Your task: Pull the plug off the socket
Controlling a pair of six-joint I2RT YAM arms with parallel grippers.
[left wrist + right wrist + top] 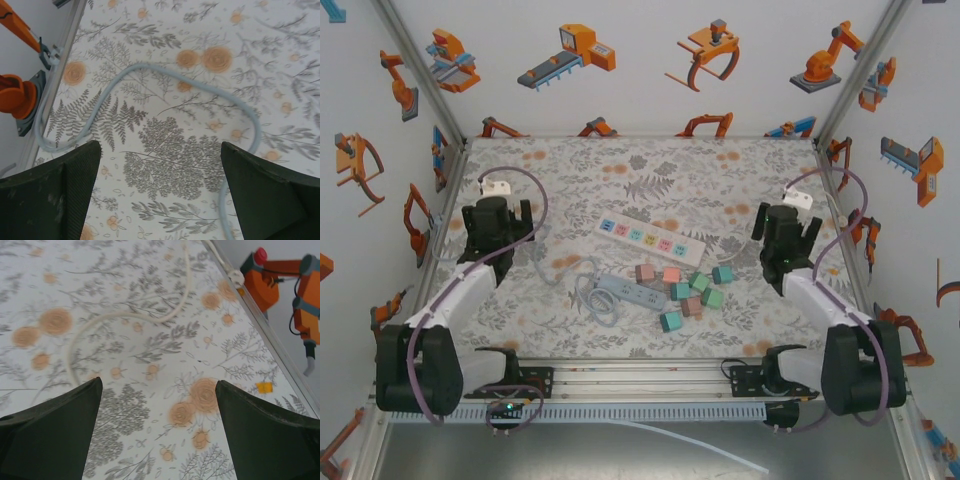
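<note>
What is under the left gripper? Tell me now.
Under the open left gripper: the floral table cover, with a pale cable looping across it. The two dark fingers cover what lies directly beneath them.

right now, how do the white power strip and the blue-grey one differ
The white power strip has pastel socket faces; the blue-grey power strip is one plain tone. The white one looks longer and lies farther from the arm bases; the blue-grey one has its cable looped beside it. Both lie flat on the table.
</note>
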